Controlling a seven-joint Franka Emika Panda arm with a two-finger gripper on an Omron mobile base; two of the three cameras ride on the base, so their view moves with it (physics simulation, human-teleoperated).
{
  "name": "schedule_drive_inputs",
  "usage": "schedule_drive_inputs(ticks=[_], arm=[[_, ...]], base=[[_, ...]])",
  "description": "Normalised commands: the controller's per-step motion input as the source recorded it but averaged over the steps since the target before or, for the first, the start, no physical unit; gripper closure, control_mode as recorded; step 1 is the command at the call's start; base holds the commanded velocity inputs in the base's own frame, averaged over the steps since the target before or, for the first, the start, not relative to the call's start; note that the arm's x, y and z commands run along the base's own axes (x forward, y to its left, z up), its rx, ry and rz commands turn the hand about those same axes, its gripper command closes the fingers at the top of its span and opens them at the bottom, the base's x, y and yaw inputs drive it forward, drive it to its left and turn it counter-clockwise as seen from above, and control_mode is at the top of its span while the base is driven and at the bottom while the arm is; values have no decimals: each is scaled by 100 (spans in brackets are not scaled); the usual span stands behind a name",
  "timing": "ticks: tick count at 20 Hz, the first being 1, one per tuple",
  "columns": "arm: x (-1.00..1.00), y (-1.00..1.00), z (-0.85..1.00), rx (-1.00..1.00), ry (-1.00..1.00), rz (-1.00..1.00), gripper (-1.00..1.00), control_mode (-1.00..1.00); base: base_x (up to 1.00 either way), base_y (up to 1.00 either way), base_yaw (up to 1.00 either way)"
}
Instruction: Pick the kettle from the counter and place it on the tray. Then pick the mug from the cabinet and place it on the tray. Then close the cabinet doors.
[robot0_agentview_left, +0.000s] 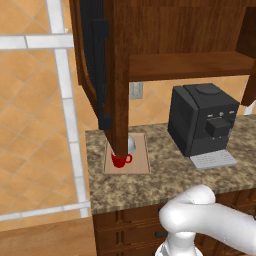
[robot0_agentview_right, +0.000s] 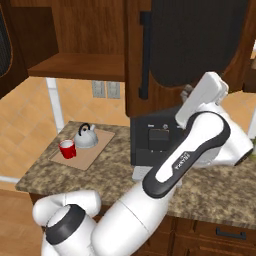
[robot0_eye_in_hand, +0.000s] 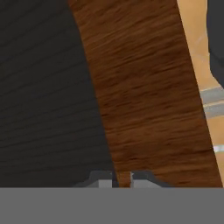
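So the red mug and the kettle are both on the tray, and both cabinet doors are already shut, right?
Not quite. The red mug and kettle are on the tray, but the cabinet doors are open; the right base view shows the bare shelf.

hidden and cut-off parts at the open cabinet

in the left base view the open cabinet door (robot0_agentview_left: 119, 75) covers most of the kettle (robot0_agentview_left: 131, 145) and the top of the mug (robot0_agentview_left: 120, 160) on the tray (robot0_agentview_left: 141, 162). in the right base view the arm hides part of the coffee machine (robot0_agentview_right: 152, 140), and the right door (robot0_agentview_right: 192, 50) is cut by the top edge. in the hand view only the tips of the gripper (robot0_eye_in_hand: 119, 180) show, so close to the door that their gap is unclear.
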Motion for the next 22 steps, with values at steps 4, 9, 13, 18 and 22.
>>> schedule_drive_inputs(ticks=[4,9,13,18,22], arm=[[26,11,65,0,14,-8,100,-100],[16,16,60,0,18,-6,100,-100],[21,31,45,-2,23,-7,100,-100],[30,47,18,-5,24,-5,100,-100],[41,70,8,-6,19,-6,100,-100]], base=[[0,0,0],[0,0,0],[0,0,0],[0,0,0],[0,0,0]])
